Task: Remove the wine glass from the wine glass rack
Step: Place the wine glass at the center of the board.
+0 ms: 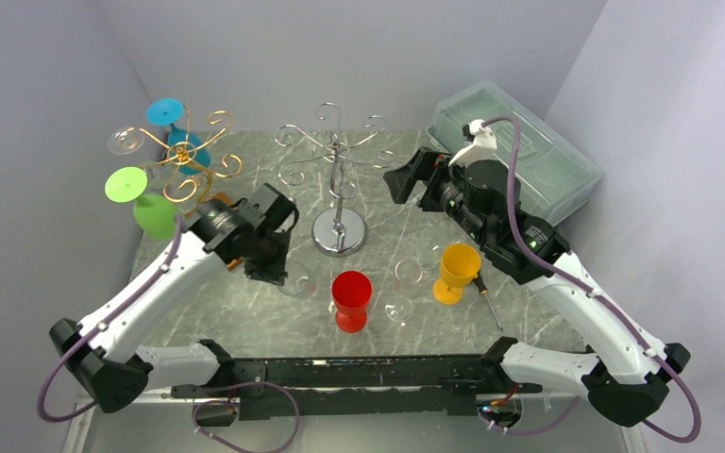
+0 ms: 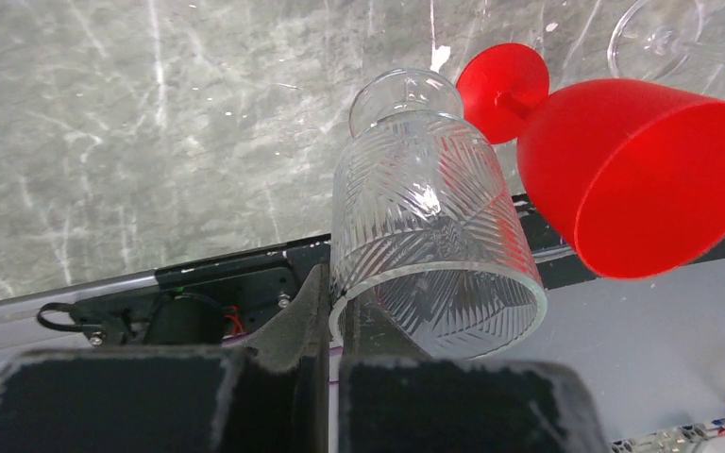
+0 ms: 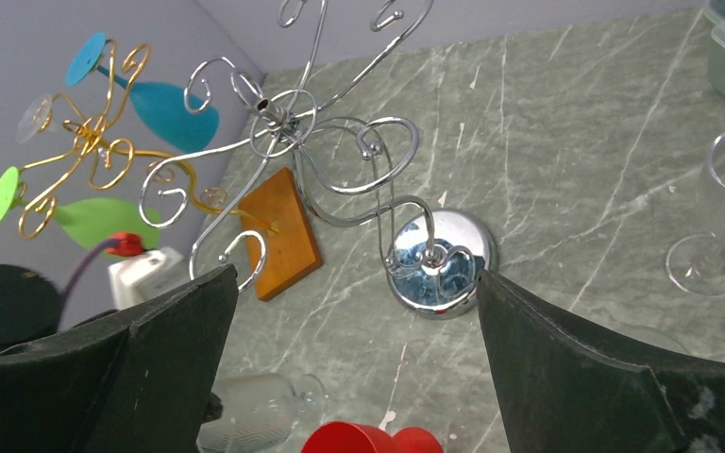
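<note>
Fingers (image 2: 295, 326) of the left gripper (image 2: 336, 307) pinch shut on the rim of the clear ribbed wine glass (image 2: 425, 198), one inside the bowl, one outside, so it hangs tilted, foot toward the tabletop (image 2: 104, 142), just beside the red glass (image 2: 642, 179); off the rack, looks like set-down, foot contact unclear. Right gripper (image 1: 404, 181) fingers gape wide, empty, near the bare silver rack (image 1: 338, 232), likely waiting; gold rack (image 1: 185, 153) back left holds a teal glass (image 1: 165, 111) and green glass (image 1: 156, 215).
</note>
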